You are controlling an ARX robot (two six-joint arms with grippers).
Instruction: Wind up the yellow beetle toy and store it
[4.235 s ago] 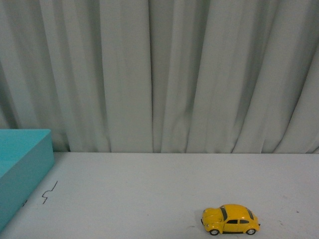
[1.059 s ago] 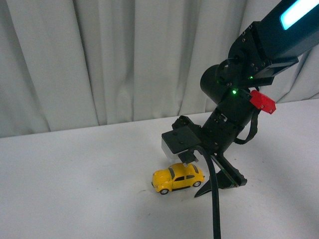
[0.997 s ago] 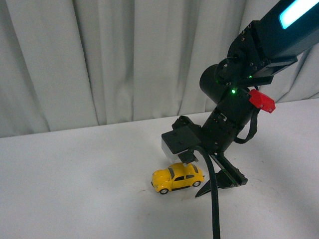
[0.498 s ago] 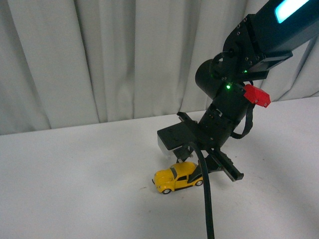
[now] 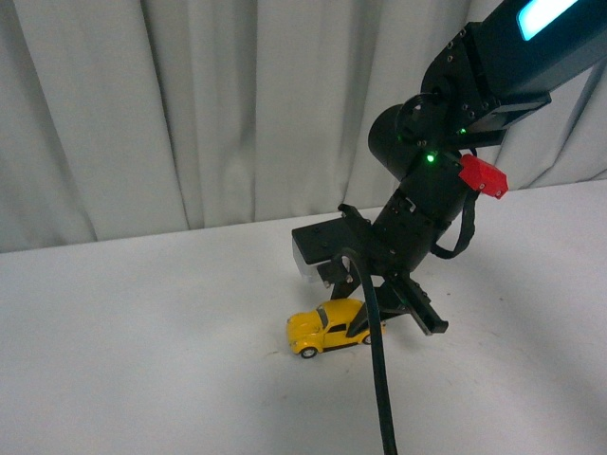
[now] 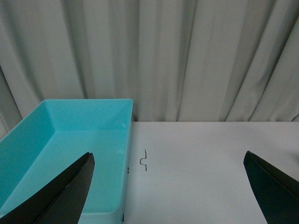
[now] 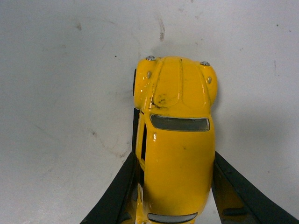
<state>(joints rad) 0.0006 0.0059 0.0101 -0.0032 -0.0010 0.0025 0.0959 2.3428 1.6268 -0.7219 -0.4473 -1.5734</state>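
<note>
Front: aimed across the worktop (image 5: 133, 322) at the curtain (image 5: 209, 104), slightly downward, mid range.
Left wrist: held low, faced at the same curtain; teal bin (image 6: 70, 154) framed.
Right wrist: pointed straight down, very close; yellow beetle toy (image 7: 177, 140) shared with front.

The toy (image 5: 327, 329) sits on the table (image 5: 142, 370), in front of the curtain (image 5: 190, 114), nose toward the robot's left. The right gripper (image 5: 365, 324) reaches down from behind and to the right, its 2 fingers (image 7: 114, 196) against the 2 sides of the toy's rear half. Before the left gripper (image 6: 168, 154), its jaws wide apart, the bin (image 6: 84, 101) stands on the table near the curtain, with a mark (image 6: 144, 161) just beside it.
</note>
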